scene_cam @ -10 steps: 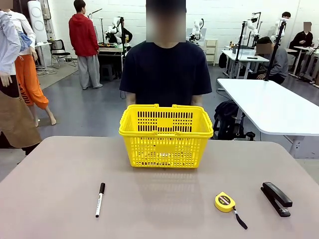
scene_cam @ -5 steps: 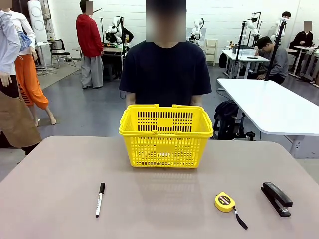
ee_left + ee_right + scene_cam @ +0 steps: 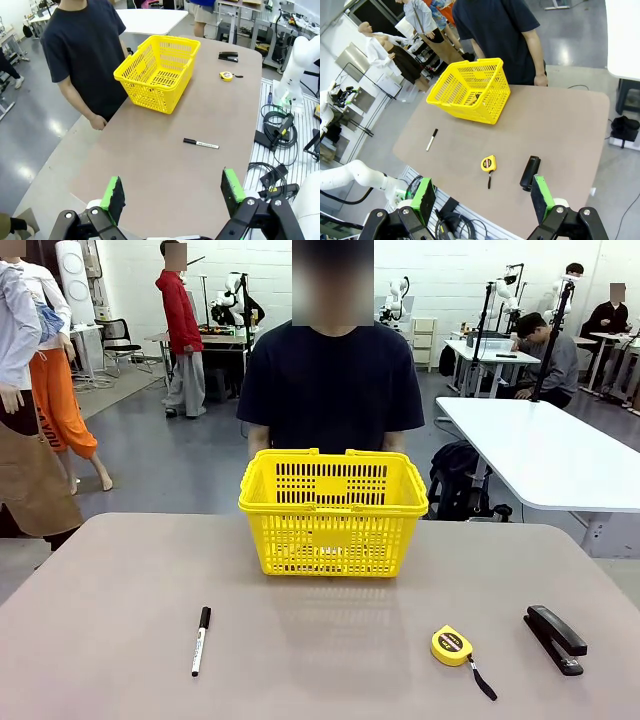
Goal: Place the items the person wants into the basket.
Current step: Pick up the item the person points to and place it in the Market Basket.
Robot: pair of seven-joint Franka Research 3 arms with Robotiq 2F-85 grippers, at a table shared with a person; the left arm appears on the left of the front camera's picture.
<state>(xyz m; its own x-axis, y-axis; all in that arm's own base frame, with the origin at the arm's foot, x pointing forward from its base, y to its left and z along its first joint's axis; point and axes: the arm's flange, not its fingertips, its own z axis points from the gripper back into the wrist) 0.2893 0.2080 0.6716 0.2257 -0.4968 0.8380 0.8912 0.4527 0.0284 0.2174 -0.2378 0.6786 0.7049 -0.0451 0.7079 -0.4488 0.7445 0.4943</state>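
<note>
Basket (image 3: pixel 332 512) held a dark item (image 3: pixel 477 97), per right wrist view; marker (image 3: pixel 201 640) lay outside it. Left gripper (image 3: pixel 174 192) and right gripper (image 3: pixel 482 197) stood released.

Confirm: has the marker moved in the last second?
No. The marker lies at the same spot and angle, left of the basket and nearer the robot.

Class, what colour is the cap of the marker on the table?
Black cap on the slim white marker, clearest in front view.

The matte grey-brown table (image 3: pixel 145 160) carries, nearest ahead of the left claw (image 3: pixel 171 189), a black-capped white marker (image 3: pixel 201 144); farther off, a yellow slotted plastic basket (image 3: pixel 157 72), round yellow tape measure (image 3: pixel 226 76) and black stapler (image 3: pixel 228 56).
</note>
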